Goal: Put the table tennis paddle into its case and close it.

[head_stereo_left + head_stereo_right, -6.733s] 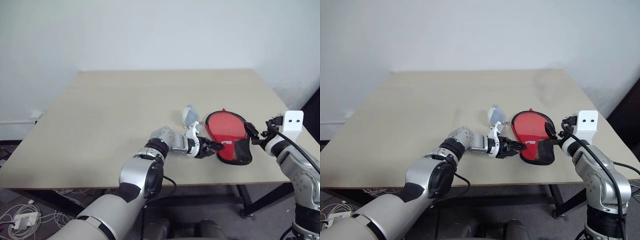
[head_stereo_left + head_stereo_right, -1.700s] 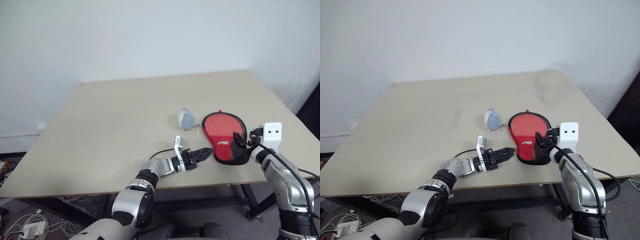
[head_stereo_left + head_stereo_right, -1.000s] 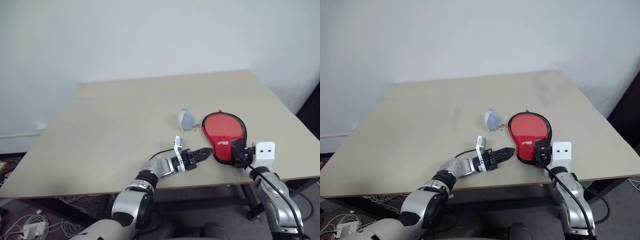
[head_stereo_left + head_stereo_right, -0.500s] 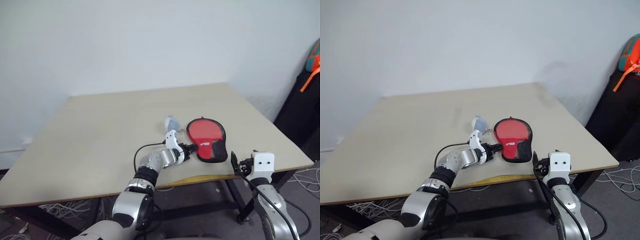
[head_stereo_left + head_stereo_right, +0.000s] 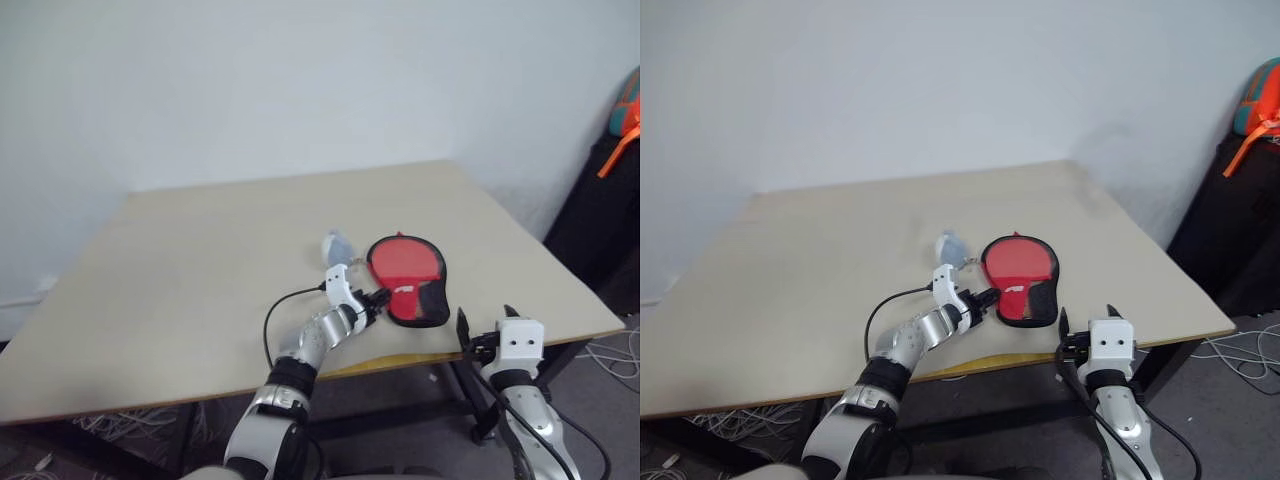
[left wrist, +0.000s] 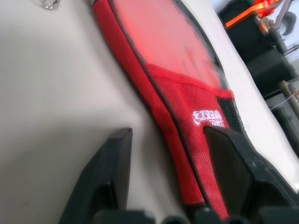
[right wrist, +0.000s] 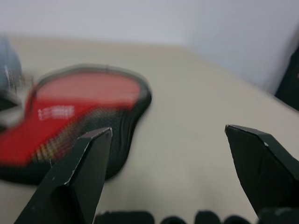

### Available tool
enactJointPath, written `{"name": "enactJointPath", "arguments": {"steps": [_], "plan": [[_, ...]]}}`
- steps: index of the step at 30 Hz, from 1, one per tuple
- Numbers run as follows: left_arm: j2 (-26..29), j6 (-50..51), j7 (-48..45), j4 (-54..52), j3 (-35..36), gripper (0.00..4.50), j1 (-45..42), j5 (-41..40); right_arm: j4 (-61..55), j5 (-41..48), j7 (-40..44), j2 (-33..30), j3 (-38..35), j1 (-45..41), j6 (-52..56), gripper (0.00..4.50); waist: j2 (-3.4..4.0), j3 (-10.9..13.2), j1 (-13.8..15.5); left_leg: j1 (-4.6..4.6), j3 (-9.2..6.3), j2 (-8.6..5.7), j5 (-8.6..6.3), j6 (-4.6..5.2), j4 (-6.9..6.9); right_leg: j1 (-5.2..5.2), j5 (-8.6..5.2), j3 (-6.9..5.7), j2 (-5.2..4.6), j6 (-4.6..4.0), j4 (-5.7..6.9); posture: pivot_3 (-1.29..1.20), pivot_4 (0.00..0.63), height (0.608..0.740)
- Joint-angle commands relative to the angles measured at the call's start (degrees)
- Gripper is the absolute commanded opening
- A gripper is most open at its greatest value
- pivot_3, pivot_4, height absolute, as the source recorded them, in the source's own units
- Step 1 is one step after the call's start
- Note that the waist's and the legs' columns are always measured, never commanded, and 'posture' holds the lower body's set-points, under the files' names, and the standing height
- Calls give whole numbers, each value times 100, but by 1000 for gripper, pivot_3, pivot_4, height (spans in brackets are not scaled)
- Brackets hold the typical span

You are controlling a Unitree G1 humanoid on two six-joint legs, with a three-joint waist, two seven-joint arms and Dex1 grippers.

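the case (image 5: 404, 291) lies flat near the right front of the table (image 5: 200, 270), with a small grey lump (image 5: 334, 245) just beyond its far left edge. looks like soft padded fabric, light and floppy at the seam but stiff across the red face, so probably easy to shove around. the left gripper (image 6: 166, 154) has its fingers apart, straddling the red edge by the white logo, seemingly not clamped. i'd pinch that black-edged rim near the mesh end. the right gripper (image 7: 168, 163) hangs spread wide and empty off the near table edge.
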Motion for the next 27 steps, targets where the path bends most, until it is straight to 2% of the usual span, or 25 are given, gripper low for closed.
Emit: {"name": "enactJointPath", "arguments": {"steps": [1,5,15,17,19,24,27], "plan": [[2412,-2001,-5534,-1774,-1493,2772,-1458,1146,-60,1597,755,-1036,-1111,-2786,2793,4225,0,12,-3,-2,-4,0,8,-13,2,0,0,-2,-2,0,-3,0,0,740],[2445,-2029,-5612,-1802,-1483,2772,-1472,1084,-38,1584,754,-1026,-1099,-2803,2837,4225,-35,23,6,-6,-3,-1,14,-22,11,9,1,3,-7,2,-15,0,0,740],[2465,-1995,-5790,-1791,-1425,2772,-1486,1026,-71,1658,757,-1076,-1121,-2857,2954,4225,-46,140,-2,-53,-4,-1,13,-21,-7,-19,14,0,-17,25,-84,0,0,740],[2477,-2088,-5791,-1687,-1446,2772,-1487,1113,-66,1661,770,-1088,-1135,-2892,2982,4225,-53,146,0,-105,-2,-1,14,-21,2,-67,28,0,-21,49,-89,0,0,740],[2484,-2147,-5794,-1628,-1455,2772,-1477,1165,-59,1670,772,-1102,-1141,-2919,3005,4225,-55,172,3,-119,0,-1,16,-21,15,-112,78,1,-26,118,-89,0,0,740],[2500,-2282,-5753,-1512,-1457,2772,-1458,1282,-39,1675,790,-1113,-1135,-2959,3043,4225,-52,247,3,-138,11,-1,15,-20,18,-143,93,5,-36,121,-90,0,0,740],[2474,-2336,-5594,-1421,-1412,2772,-1488,1346,-31,1685,797,-1123,-1132,-2980,3066,4225,-52,260,7,-206,13,-1,36,-23,23,-236,175,2,-37,127,-88,0,0,740]]}}
